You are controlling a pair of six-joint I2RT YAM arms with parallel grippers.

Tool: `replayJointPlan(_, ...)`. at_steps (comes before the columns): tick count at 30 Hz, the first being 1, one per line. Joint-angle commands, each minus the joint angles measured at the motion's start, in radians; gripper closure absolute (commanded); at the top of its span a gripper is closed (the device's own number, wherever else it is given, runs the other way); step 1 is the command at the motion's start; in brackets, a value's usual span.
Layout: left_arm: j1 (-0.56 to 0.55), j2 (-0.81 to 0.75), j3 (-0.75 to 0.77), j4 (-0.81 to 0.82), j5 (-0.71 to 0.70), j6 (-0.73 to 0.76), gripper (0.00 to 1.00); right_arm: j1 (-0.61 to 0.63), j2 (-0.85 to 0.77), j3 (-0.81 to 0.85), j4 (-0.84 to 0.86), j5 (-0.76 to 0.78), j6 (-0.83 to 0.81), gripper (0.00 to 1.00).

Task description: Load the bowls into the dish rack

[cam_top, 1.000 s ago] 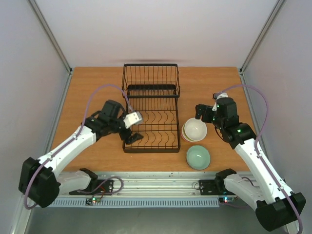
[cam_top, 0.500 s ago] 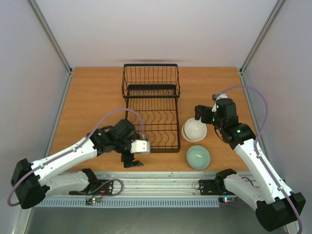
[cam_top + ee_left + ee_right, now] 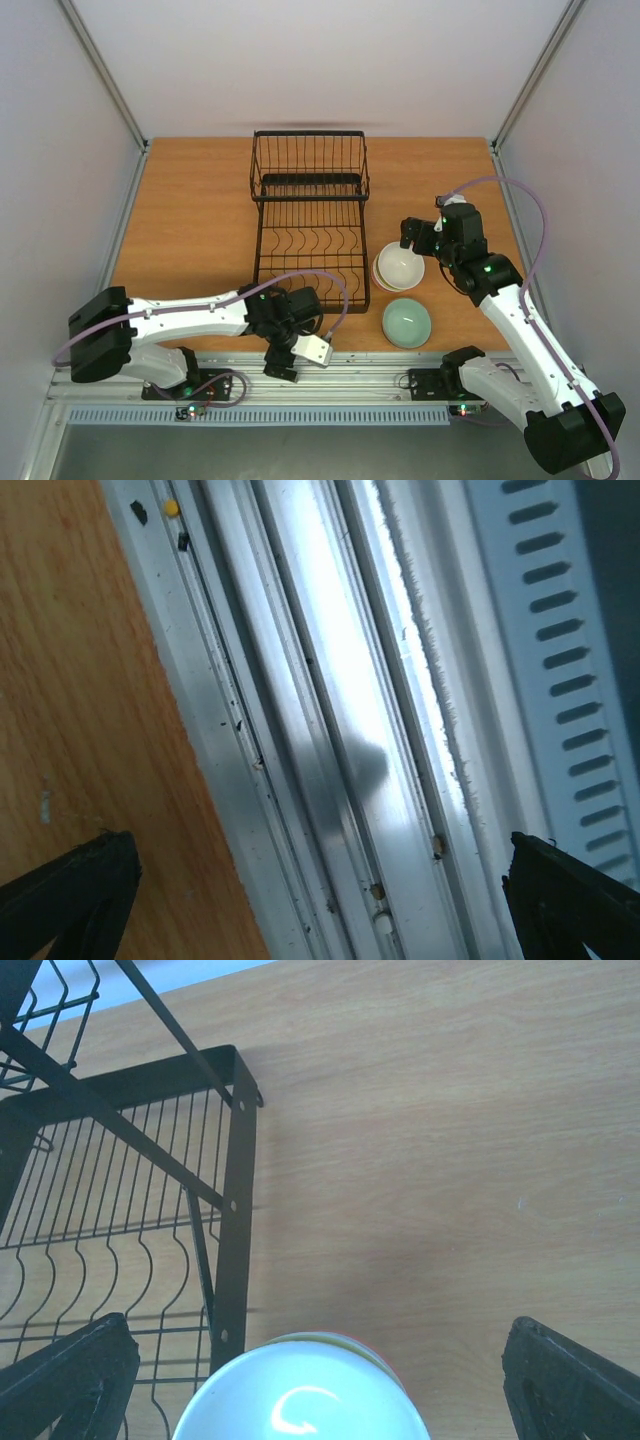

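Top external shows left claw spread empty over the rail; right claw spread above stacked bowls

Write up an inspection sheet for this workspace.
Surface: wooden table, no spills seen.
Job's things: dish rack empty; stack of bowls, white one on top, just right of the rack; celadon bowl alone, nearer the arm bases.
Clutter: nothing seen.
Grippers: left gripper open, empty, over the aluminium rail; right gripper open, empty, above the stack.
Cables: a purple cable loops off each arm.
Surroundings: white walls with metal corner posts.
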Motion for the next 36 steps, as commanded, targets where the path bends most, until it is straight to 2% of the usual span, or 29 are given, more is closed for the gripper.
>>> replayJointPlan(1,0.001,0.026,0.019,0.044,-0.038,0.024,0.01,0.005,0.001,-0.012,0.006,-0.023,0.003,0.01)
replayJointPlan(20,0.213,0.207,0.117,0.122,0.003,0.115,0.01,0.005,-0.002,-0.014,0.006,-0.038,0.010,0.02)
replayJointPlan(30,0.365,0.303,0.183,0.181,0.019,0.141,0.01,0.006,0.039,-0.016,0.018,-0.042,0.012,0.02)
replayJointPlan(33,0.387,0.327,0.188,0.208,0.012,0.142,0.01,0.006,0.041,-0.019,0.018,-0.002,0.028,0.01)
replayJointPlan(36,0.403,0.332,0.197,0.227,0.012,0.137,0.01,0.005,0.053,-0.007,-0.016,0.106,0.066,0.01)
